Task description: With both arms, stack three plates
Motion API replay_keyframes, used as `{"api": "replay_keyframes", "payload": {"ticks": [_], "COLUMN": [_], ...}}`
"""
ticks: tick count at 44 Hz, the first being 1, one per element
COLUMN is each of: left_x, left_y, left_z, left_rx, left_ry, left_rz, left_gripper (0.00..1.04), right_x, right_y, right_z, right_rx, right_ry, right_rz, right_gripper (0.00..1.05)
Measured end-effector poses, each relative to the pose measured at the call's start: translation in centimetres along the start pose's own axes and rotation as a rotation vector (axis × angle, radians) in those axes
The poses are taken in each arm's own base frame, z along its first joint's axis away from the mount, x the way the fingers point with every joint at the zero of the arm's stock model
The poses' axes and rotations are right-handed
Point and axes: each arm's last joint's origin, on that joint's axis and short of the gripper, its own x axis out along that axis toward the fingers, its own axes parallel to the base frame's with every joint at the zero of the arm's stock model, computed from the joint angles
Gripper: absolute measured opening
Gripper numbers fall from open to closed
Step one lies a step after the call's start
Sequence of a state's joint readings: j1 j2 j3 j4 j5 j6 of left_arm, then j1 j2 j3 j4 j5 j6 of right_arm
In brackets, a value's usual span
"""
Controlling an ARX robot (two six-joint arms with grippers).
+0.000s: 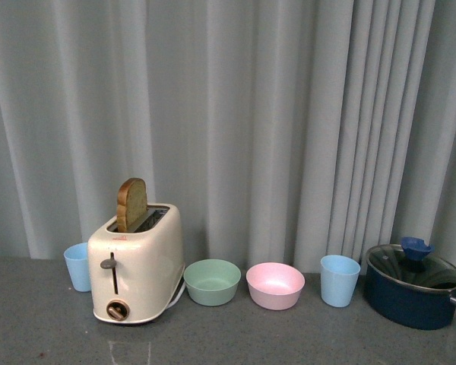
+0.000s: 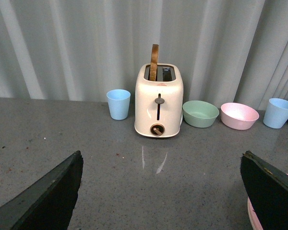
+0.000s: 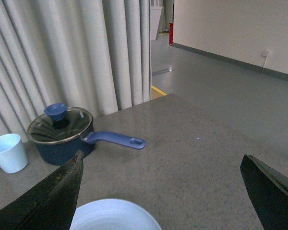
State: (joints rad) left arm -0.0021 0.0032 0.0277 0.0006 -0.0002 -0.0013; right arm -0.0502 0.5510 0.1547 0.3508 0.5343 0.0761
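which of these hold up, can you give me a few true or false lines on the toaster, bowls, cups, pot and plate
1. A slice of bread stands in the toaster. True.
2. The green bowl sits between the toaster and the pink bowl. True.
3. The pot has no lid. False: a glass lid with a blue knob is on it.
4. The cups stand side by side. False: one is left of the toaster, the other is between the pink bowl and the pot.
5. A pale plate shows in the right wrist view. True.
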Motion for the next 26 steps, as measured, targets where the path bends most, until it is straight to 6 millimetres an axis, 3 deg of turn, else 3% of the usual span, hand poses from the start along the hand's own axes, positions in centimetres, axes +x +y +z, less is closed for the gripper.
{"api": "replay_keyframes", "payload": {"ticks": [6, 14, 19, 26], "left_x": [0.0, 0.0, 0.0, 0.0], "left_y": [0.0, 0.0, 0.0, 0.0], "left_z": [0.0, 0.0, 0.0, 0.0], "left_rx": [0.0, 0.0, 0.0, 0.0], "left_ry": [0.0, 0.0, 0.0, 0.0], "left_rz": [0.0, 0.0, 0.0, 0.0], "left_gripper": [0.98, 0.98, 0.98, 0.98], "right_x": [7.6, 17.1, 18.4, 18.0], "right_y": [-0.4, -2.7, -3.2, -4.6], "right_z": [2.2, 1.2, -1.1, -5.9], "right_rx": [-0.035, -0.172, -0.254, -0.331], "right_ry": [0.213, 0.56, 0.728, 0.91], "right_rz": [0.083, 0.175, 0.262, 0.369], "right_gripper": [0.97, 0.97, 0.97, 0.97]}}
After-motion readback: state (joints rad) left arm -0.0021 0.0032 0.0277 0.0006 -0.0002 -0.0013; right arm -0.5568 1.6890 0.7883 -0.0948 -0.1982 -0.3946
